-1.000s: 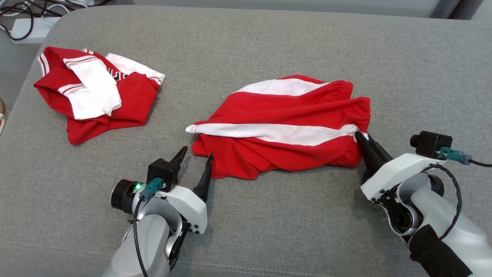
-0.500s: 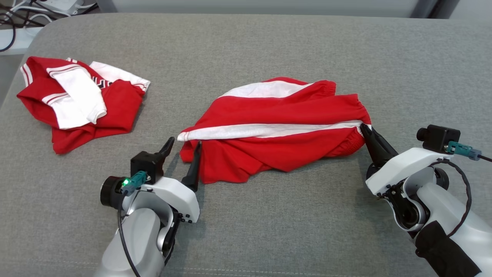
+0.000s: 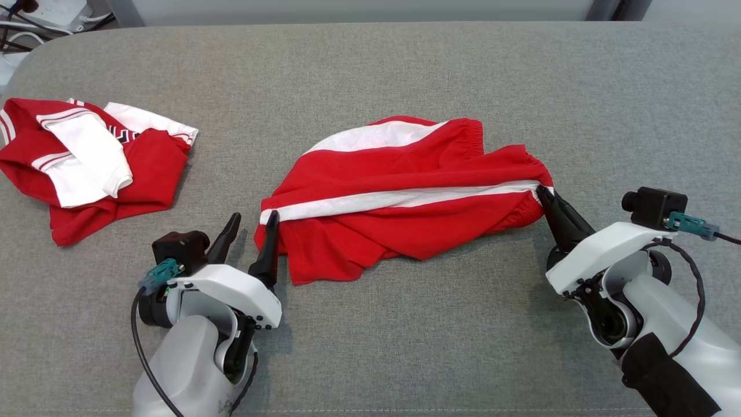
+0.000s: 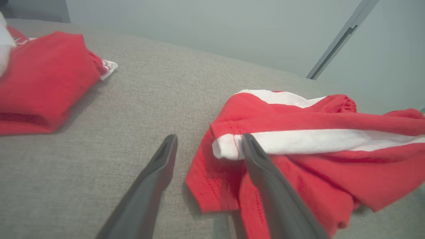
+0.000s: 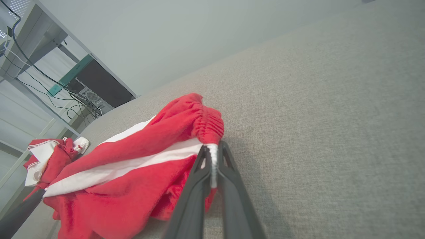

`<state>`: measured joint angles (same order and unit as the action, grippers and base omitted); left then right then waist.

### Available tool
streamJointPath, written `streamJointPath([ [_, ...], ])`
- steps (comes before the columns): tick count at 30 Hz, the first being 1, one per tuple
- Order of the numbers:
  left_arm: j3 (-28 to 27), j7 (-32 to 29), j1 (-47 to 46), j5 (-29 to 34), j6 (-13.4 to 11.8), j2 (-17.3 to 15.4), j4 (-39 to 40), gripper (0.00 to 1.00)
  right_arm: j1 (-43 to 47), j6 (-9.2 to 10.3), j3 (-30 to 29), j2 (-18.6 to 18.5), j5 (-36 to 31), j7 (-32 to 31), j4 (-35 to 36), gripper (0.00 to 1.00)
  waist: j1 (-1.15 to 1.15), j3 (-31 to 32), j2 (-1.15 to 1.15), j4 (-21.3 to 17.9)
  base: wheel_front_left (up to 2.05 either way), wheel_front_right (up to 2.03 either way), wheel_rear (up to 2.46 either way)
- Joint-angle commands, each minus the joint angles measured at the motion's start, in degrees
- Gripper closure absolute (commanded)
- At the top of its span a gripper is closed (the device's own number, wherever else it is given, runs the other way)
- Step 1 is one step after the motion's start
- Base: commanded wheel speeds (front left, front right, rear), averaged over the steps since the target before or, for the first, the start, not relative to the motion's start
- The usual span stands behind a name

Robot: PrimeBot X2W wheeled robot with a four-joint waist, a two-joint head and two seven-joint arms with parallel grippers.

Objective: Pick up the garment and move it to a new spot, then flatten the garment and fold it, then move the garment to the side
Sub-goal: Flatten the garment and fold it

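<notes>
The garment (image 3: 405, 214) is a pair of red shorts with a white side stripe, lying crumpled in the middle of the grey cushion (image 3: 405, 75). My right gripper (image 3: 544, 194) is shut on the stripe's end at the gathered waistband, as the right wrist view shows at the right gripper (image 5: 213, 146) against the garment (image 5: 132, 166). My left gripper (image 3: 253, 217) stands open at the leg hem. In the left wrist view the garment (image 4: 315, 156) has its stripe end just inside the left gripper (image 4: 209, 138), with the right finger lying over the cloth.
A second red and white piece of clothing (image 3: 87, 168) lies bunched at the cushion's far left, also seen as the red bundle (image 4: 36, 83). Cables and a power strip (image 3: 40, 11) sit beyond the back left corner. Bare cushion spreads in front and to the right.
The camera has shifted, sliding the scene leftward. My right gripper has shut on the waistband. The left gripper has come up to the hem's stripe end, and the stripe now runs straighter.
</notes>
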<state>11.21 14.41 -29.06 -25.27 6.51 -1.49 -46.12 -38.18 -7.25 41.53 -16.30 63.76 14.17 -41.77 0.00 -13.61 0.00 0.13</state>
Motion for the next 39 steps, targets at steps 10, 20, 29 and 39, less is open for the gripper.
streamJointPath([
  [10, 5.95, 0.59, -1.63, -9.8, 0.95, -1.4, 1.97, 0.0, 0.36, -0.24, 0.78, 0.47, -0.75, 0.83, 0.46, 1.0, 0.0, 0.3, 0.0, 0.35, 0.0, 0.0, 0.0],
  [20, 7.85, 0.59, -2.11, -13.8, 0.97, -1.55, 2.95, 0.32, -0.14, -0.24, 1.04, 0.8, -0.87, 0.83, 0.35, 1.0, 0.0, 0.29, 0.0, 0.16, 0.0, 0.0, 0.0],
  [29, 7.41, 0.59, -1.22, -14.11, 0.97, -2.36, 4.18, 1.0, 0.23, -0.24, 0.74, 0.83, -0.82, 0.83, 0.12, 1.0, 0.0, 0.98, 0.0, 0.36, 0.0, 0.0, 0.0],
  [39, 8.69, 0.59, -1.68, -16.39, 0.97, -3.81, 5.39, 1.0, -0.34, -0.24, -0.08, 1.09, -1.37, 0.83, 1.47, 1.0, 0.0, 2.97, 0.0, 0.01, 0.0, 0.0, 0.0],
])
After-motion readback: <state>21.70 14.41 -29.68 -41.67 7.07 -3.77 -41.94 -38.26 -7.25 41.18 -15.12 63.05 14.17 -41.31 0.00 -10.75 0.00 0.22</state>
